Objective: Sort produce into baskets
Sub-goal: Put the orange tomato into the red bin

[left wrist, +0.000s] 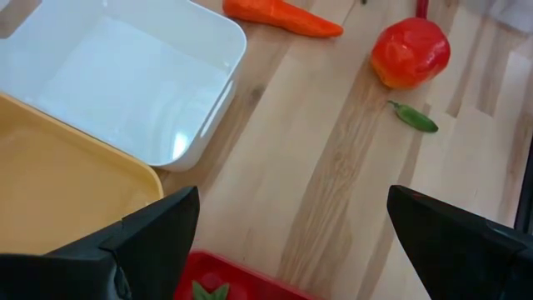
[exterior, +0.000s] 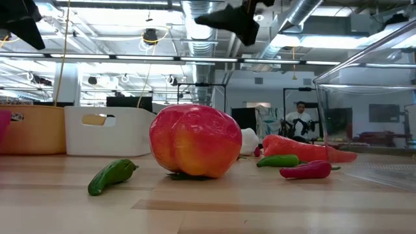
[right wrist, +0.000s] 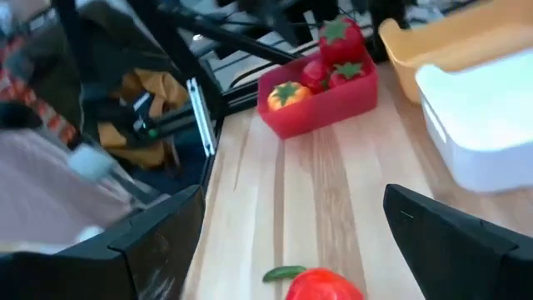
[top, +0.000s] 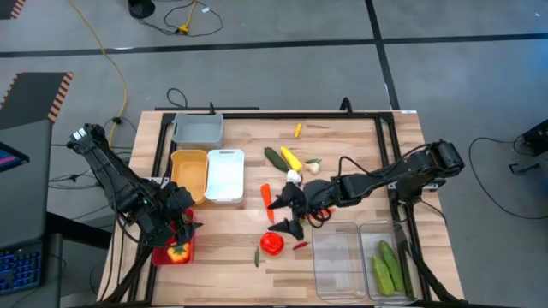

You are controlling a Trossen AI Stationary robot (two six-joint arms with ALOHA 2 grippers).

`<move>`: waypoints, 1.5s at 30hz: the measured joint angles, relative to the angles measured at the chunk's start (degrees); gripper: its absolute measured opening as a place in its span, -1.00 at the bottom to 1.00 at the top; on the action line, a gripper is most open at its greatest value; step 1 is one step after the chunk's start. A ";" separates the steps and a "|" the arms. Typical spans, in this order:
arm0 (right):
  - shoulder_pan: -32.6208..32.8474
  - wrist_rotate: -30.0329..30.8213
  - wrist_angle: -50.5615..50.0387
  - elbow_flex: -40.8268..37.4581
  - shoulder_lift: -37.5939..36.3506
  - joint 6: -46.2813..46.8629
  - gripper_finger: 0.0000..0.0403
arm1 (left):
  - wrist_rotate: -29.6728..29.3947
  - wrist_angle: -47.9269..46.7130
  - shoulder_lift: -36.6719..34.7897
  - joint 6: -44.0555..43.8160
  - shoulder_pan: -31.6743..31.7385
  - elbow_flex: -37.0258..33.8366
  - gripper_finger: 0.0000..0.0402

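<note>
From above, my left pincer [top: 182,224] hangs spread and empty over the red basket [top: 172,252] at the wooden surface's [top: 360,145] near-left corner; my right pincer [top: 287,208], also wide and empty, hovers above the big red tomato [top: 272,243]. At surface level, that tomato [exterior: 195,141] fills the middle, with ceiling pipes and a distant person [exterior: 300,121] behind. Past my left fingers [left wrist: 150,237] lie white basket [left wrist: 125,79] and carrot [left wrist: 283,17].
</note>
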 joint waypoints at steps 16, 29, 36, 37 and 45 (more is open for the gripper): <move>12.61 29.06 -4.54 0.00 -0.02 -15.78 0.97 | -0.60 0.00 0.00 0.02 0.00 0.00 0.87; 15.92 31.96 -12.51 7.97 4.95 -17.08 0.97 | -0.85 -0.04 1.67 0.02 0.02 0.00 0.87; 13.98 28.41 -33.19 24.24 14.98 -14.35 0.97 | -0.59 0.24 4.41 0.02 0.02 0.00 0.87; 13.51 26.61 -36.52 26.60 16.42 -13.08 0.97 | -0.59 0.31 4.70 0.02 0.02 0.00 0.87; 11.21 21.07 -52.52 39.89 26.60 -4.12 0.97 | 0.27 0.38 5.29 0.02 0.02 0.00 0.87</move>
